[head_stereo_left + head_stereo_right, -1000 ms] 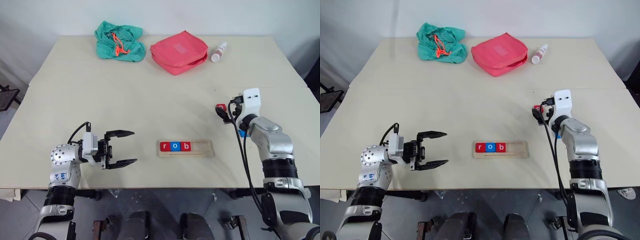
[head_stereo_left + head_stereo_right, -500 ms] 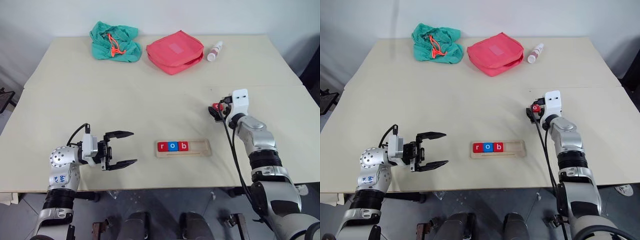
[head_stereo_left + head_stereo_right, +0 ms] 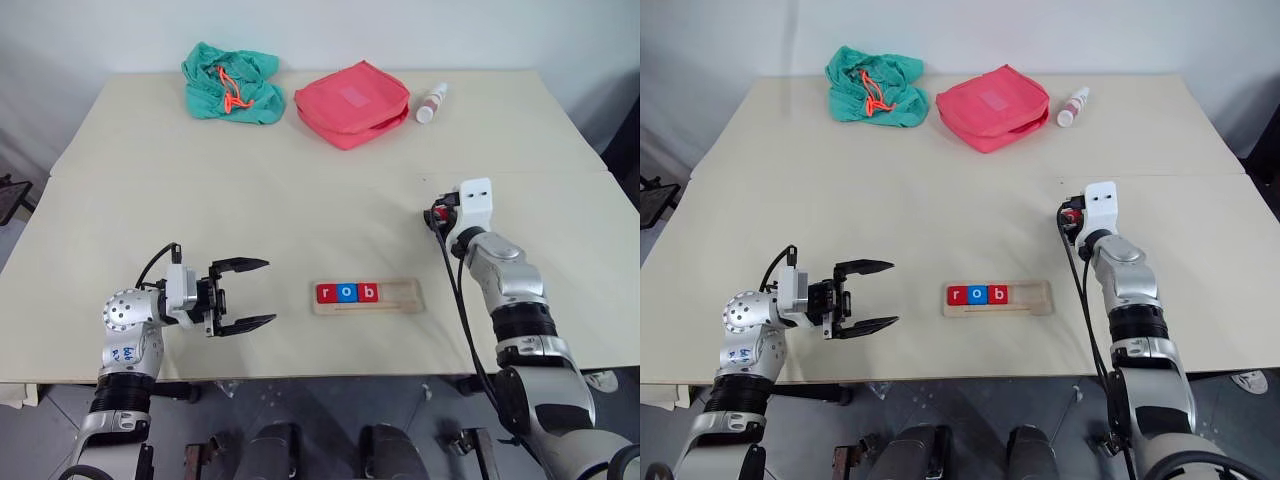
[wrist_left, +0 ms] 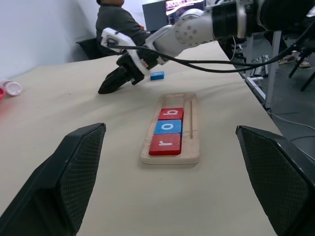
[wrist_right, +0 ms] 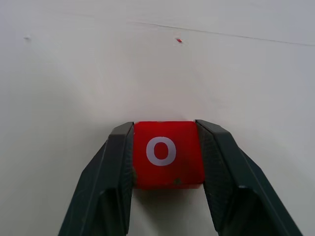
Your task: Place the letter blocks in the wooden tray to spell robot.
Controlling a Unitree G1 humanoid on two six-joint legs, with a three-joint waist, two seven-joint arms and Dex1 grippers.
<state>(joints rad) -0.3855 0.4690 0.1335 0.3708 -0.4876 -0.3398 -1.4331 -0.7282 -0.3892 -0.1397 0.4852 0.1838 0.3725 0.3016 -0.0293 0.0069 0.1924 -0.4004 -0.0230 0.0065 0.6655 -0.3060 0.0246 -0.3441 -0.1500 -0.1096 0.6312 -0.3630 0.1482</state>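
Your right gripper (image 5: 165,187) pinches the red "o" block (image 5: 166,153) between both fingers, apparently still on the table. The wooden tray (image 3: 400,298), long axis crosswise, holds r, o, b; its free slot lies nearer this arm. Your left gripper (image 3: 243,295) gapes wide, empty.

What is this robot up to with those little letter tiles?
It is spelling "robot" in a wooden tray. Three tiles, r, o and b, already sit in it side by side, with room left at the tray's right end. The right gripper has closed on a red o tile out on the table, presumably the next letter. A blue tile lies on the table near that arm. The left gripper hangs open left of the tray, holding nothing.
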